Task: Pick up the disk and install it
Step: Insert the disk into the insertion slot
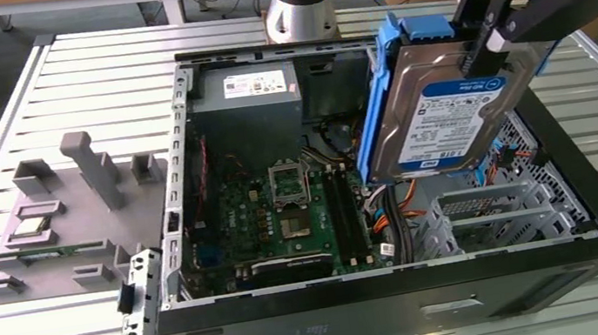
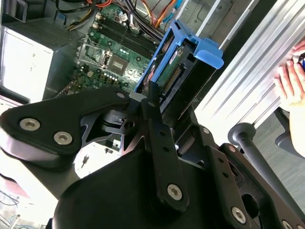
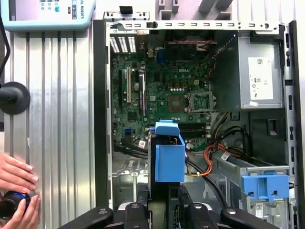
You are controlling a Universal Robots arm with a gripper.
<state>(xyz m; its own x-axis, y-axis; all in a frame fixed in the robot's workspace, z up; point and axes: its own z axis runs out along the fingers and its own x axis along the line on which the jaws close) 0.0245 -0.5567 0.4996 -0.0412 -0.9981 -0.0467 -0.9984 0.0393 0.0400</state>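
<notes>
The disk (image 1: 450, 115), a silver drive with a blue-and-white label and a blue bracket along its edges, hangs on edge above the open computer case (image 1: 410, 288). It is over the metal drive cage (image 1: 493, 210) on the exterior view's right. My gripper (image 1: 490, 51) is shut on the disk's upper edge. In the second wrist view the fingers (image 2: 151, 102) clamp the disk (image 2: 183, 71) over the motherboard. The first wrist view has the disk's blue bracket (image 3: 169, 157) end-on just beyond my gripper (image 3: 164, 202).
A grey power supply box (image 1: 246, 96) sits at the case's back, with the motherboard (image 1: 282, 214) and cables below. Another blue bracket (image 3: 264, 186) sits in the case. A grey fixture (image 1: 60, 219) lies on the exterior view's left. A person's hands (image 3: 16, 191) rest beside the case.
</notes>
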